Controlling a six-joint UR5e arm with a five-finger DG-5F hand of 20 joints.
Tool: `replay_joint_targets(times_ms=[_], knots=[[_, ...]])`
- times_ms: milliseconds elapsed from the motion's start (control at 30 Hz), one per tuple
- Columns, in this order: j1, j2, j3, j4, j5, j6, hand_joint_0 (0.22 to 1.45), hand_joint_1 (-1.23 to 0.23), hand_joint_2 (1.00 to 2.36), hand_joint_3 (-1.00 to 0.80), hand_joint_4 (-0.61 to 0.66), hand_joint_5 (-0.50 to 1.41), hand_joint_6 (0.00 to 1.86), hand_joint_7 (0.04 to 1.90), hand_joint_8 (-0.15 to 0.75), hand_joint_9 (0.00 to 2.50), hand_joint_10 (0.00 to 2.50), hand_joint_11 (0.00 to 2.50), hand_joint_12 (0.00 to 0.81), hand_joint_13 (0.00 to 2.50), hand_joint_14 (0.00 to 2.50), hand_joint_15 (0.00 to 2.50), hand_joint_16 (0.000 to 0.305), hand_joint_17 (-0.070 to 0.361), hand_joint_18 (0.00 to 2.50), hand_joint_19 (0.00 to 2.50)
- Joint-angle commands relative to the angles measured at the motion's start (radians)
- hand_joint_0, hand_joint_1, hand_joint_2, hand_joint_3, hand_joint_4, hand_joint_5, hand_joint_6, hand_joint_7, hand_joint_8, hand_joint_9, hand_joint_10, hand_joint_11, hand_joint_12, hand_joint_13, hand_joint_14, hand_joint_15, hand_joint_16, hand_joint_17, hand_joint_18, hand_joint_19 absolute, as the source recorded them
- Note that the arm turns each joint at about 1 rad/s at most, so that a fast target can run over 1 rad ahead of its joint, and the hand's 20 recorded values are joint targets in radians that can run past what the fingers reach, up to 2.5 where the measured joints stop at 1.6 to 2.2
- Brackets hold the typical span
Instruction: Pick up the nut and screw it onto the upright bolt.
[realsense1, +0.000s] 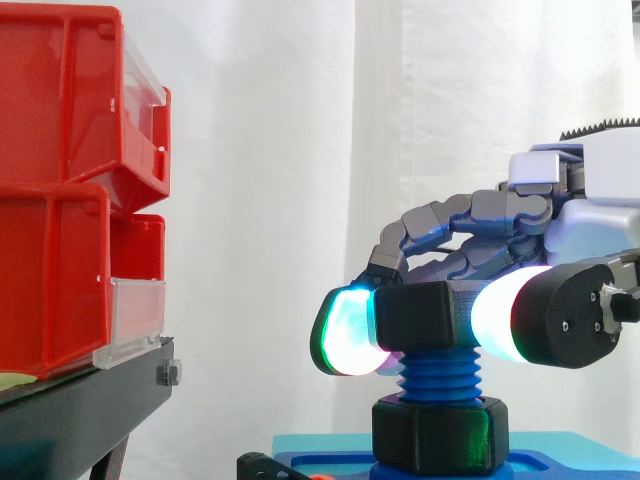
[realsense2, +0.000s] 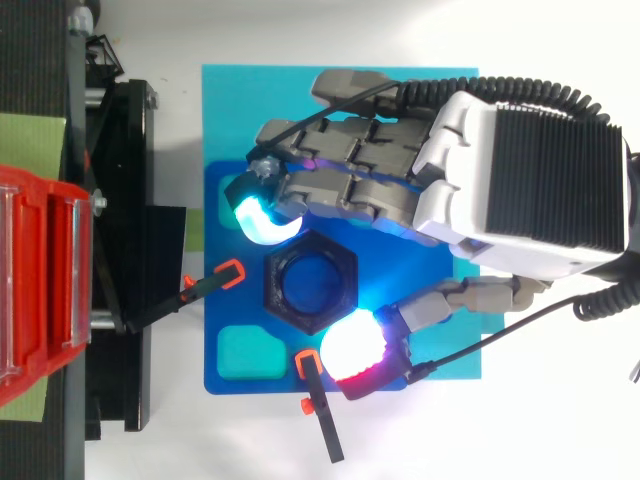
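With the robot hand (realsense1: 505, 215) pinching the nut (realsense1: 425, 315) atop the upright bolt (realsense1: 440, 376), hold it level and twist gently so the threads catch.

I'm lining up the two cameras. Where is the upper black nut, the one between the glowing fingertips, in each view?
Side view: the nut sits low, right of centre, atop the blue bolt, pinched by the hand.
Top view: the nut is the black hexagon at the centre.
Shared landmark: the blue bolt, whose end shows inside the nut from above.
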Motion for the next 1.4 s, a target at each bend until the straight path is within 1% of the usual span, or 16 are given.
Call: replay_joint_targets(times_ms=[0,267,433,467,567,600,667,767,800,867,900,1067,1133,1233,1333,1367], knots=[[-0.001,0.000,0.000,0.001,0.000,0.000,0.41,-0.57,1.00,-0.50,0.16,-0.22,0.50,0.71,0.258,0.49,0.00,0.00,0.295,0.56,0.00,0.00,0.039,0.088,0.47,0.03],[-0.007,0.000,0.002,0.001,-0.016,0.000,0.39,-0.54,1.00,-0.50,0.12,-0.23,0.50,0.62,0.255,0.44,0.00,0.00,0.308,0.49,0.00,0.00,0.041,0.092,0.38,0.01],[-0.009,0.000,0.002,0.003,-0.016,0.000,0.38,-0.44,1.00,-0.50,0.09,-0.23,0.50,0.58,0.235,0.39,0.00,0.00,0.316,0.38,0.00,0.00,0.041,0.093,0.22,0.00],[-0.012,0.001,0.005,0.004,-0.019,0.000,0.38,-0.43,1.00,-0.50,0.09,-0.23,0.50,0.58,0.236,0.39,0.00,0.00,0.316,0.37,0.00,0.00,0.042,0.094,0.21,0.00],[-0.012,0.000,0.008,0.003,-0.025,0.000,0.38,-0.39,1.00,-0.50,0.08,-0.23,0.50,0.57,0.232,0.37,0.00,0.00,0.320,0.34,0.00,0.00,0.042,0.095,0.17,0.00],[-0.014,0.000,0.015,0.001,-0.031,0.000,0.38,-0.37,1.00,-0.50,0.08,-0.23,0.50,0.57,0.231,0.36,0.00,0.00,0.323,0.33,0.00,0.00,0.042,0.095,0.15,0.00],[-0.014,0.000,0.017,0.003,-0.033,0.000,0.37,-0.36,1.00,-0.50,0.08,-0.23,0.50,0.56,0.229,0.34,0.00,0.00,0.326,0.33,0.00,0.00,0.043,0.096,0.14,0.00],[-0.014,0.000,0.032,-0.004,-0.034,0.000,0.37,-0.31,1.00,-0.50,0.06,-0.24,0.50,0.56,0.223,0.31,0.00,0.00,0.329,0.27,0.00,0.00,0.043,0.097,0.09,0.00],[-0.014,0.000,0.034,-0.002,-0.034,0.000,0.37,-0.22,1.00,-0.50,0.06,-0.24,0.50,0.55,0.214,0.29,0.00,0.00,0.338,0.24,0.00,0.00,0.046,0.103,0.00,0.00],[-0.014,0.000,0.034,-0.001,-0.034,0.000,0.37,-0.19,1.00,-0.50,0.05,-0.24,0.50,0.54,0.209,0.27,0.00,0.00,0.341,0.20,0.00,0.00,0.047,0.105,0.00,0.00],[-0.014,0.001,0.034,0.001,-0.034,0.000,0.36,-0.12,1.00,-0.50,0.04,-0.24,0.50,0.53,0.196,0.19,0.00,0.00,0.354,0.13,0.00,0.00,0.049,0.109,0.00,0.00],[-0.012,0.000,0.034,0.003,-0.034,0.000,0.37,-0.03,1.00,-0.50,0.03,-0.24,0.50,0.52,0.175,0.11,0.00,0.00,0.351,0.03,0.00,0.00,0.049,0.110,0.00,0.00],[-0.009,0.000,0.035,0.003,-0.034,0.000,0.39,0.06,1.00,-0.50,0.02,-0.25,0.50,0.52,0.161,0.06,0.00,0.00,0.344,0.00,0.00,0.00,0.048,0.107,0.00,0.00],[-0.007,0.000,0.034,0.001,-0.033,0.000,0.40,0.12,1.00,-0.50,0.02,-0.25,0.50,0.53,0.151,0.03,0.00,0.00,0.339,0.00,0.00,0.00,0.047,0.105,0.00,0.00],[-0.004,0.000,0.035,0.001,-0.026,0.000,0.41,0.12,1.00,-0.50,0.04,-0.24,0.50,0.54,0.150,0.02,0.00,0.00,0.335,0.00,0.00,0.00,0.046,0.102,0.00,0.00],[-0.001,0.001,0.034,0.001,-0.031,0.000,0.41,0.12,1.00,-0.50,0.04,-0.24,0.50,0.54,0.152,0.03,0.00,0.00,0.334,0.00,0.00,0.00,0.045,0.101,0.00,0.00]])
